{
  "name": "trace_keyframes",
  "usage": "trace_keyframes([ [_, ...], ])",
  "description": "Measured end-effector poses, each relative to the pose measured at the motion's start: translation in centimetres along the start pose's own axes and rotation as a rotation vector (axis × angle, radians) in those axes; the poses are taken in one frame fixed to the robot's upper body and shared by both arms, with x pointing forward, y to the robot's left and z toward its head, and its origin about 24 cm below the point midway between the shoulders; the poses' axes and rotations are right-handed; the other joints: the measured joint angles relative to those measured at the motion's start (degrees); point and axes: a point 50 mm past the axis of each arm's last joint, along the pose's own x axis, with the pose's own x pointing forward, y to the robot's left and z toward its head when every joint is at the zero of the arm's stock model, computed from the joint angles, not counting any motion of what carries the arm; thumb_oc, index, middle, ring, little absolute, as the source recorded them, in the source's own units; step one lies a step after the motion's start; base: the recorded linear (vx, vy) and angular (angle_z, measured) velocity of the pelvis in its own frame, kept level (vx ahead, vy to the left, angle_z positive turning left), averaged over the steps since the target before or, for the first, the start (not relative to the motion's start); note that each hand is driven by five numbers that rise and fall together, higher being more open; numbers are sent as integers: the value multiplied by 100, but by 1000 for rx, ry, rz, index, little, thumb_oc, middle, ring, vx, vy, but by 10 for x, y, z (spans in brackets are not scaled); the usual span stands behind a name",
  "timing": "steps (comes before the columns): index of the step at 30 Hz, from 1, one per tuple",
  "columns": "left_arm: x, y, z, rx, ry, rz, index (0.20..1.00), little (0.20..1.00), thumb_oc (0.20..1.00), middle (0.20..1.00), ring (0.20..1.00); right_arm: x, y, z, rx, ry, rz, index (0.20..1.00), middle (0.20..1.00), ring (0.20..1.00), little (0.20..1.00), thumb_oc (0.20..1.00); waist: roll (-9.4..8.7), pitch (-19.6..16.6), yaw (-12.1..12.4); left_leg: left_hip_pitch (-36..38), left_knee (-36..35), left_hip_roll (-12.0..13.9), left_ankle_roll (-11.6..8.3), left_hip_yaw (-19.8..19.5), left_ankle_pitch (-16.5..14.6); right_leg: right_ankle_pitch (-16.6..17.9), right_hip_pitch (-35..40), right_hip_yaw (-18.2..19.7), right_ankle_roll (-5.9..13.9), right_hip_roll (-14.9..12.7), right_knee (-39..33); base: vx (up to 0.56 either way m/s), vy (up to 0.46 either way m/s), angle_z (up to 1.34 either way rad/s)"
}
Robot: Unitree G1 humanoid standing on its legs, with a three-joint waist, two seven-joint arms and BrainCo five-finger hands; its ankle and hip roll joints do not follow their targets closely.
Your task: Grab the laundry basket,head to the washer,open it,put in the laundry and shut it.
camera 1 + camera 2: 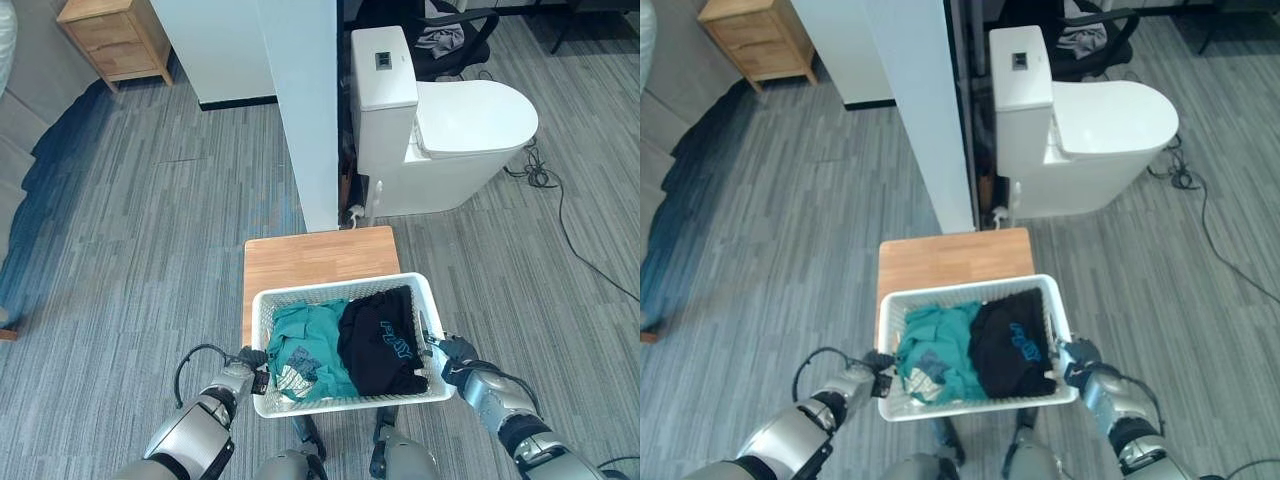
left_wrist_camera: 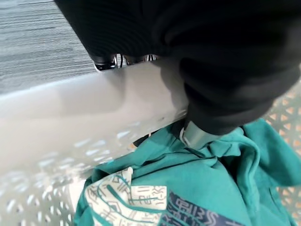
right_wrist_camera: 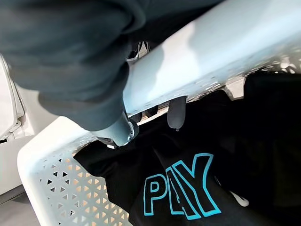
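Inside basket (image 1: 345,404), black shirt (image 1: 380,342) bears turquoise lettering.

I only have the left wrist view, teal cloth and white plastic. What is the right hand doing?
Observer: The right hand is curled over the laundry basket rim, above a black garment.
Operator: And where is the basket sitting?
Observer: On a small wooden table, with the left hand gripping the opposite rim, beside the teal garment.
Operator: Anything ahead?
Observer: A white toilet stands beyond the table, past a white partition.
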Motion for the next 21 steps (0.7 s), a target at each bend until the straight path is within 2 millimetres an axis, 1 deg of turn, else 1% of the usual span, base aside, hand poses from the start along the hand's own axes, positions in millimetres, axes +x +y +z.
trace_keyframes([
  [2, 0, 0, -2, 0, 8, 1, 200, 200, 200, 200, 200, 0, 0, -4, 3, 9, -5, 200, 200, 200, 200, 200, 9, 3, 5, 89, -5, -1, 0, -10, 0, -5, 100, -6, 7, 0, -13, -17, -15, 3],
  [6, 0, 1, -2, 12, 5, 3, 200, 200, 200, 200, 200, 5, 0, -2, 3, 28, -13, 200, 200, 200, 200, 200, 45, -7, 5, 127, 10, 1, 24, -76, 19, -5, 180, -82, 6, -7, -12, -42, -44, 9],
  [7, 0, -1, -3, 48, 7, -1, 200, 200, 200, 200, 200, 5, -3, -5, -6, 47, -23, 200, 200, 200, 200, 200, 52, -9, 8, 180, 12, 4, 26, -122, 20, -14, 265, -119, 14, -7, -16, -90, -107, 12],
  [11, 0, -3, -5, 150, 7, -8, 200, 200, 200, 200, 200, 9, -4, 4, -185, 100, -2, 200, 200, 200, 200, 200, 56, -15, 13, 177, 88, 29, 39, -200, 34, -35, 333, -199, 32, -10, 0, -44, -48, 11],
  [12, 0, -3, -5, 154, 7, -17, 200, 200, 200, 200, 200, 9, -4, 6, -184, 102, 0, 200, 200, 200, 200, 200, 58, -16, 23, 175, 94, 36, 38, -225, 34, -48, 337, -222, 18, -8, 17, -17, -19, 10],
  [16, 0, 0, -6, 158, 12, -12, 200, 200, 200, 200, 200, 4, -5, 0, -185, 109, 31, 200, 200, 200, 200, 200, 66, -21, 5, 167, 108, 54, 2, -245, 60, -92, 315, -237, -13, 1, 81, -59, -21, 2],
  [17, 0, 0, -5, 158, 8, -14, 200, 200, 200, 200, 200, -1, -9, -4, -185, 105, 38, 200, 200, 200, 200, 200, 71, -23, 4, 162, 116, 57, 0, -244, 62, -123, 268, -235, -41, -21, 187, 0, 0, 0],
  [18, 0, -1, -4, 160, 2, -17, 200, 200, 200, 200, 200, -4, -12, -6, -173, 102, 36, 200, 200, 200, 200, 200, 76, -25, 5, 161, 102, 58, -2, -258, 63, -177, 246, -235, -9, -29, 243, 0, 0, 0],
  [21, 0, -4, -3, 163, -4, -28, 200, 200, 200, 200, 200, -8, -19, -11, -153, 100, 22, 200, 200, 200, 200, 200, 86, -32, -42, 167, 104, 59, -8, -277, 67, -210, 233, -244, -22, -44, 319, 5, -9, 1],
])
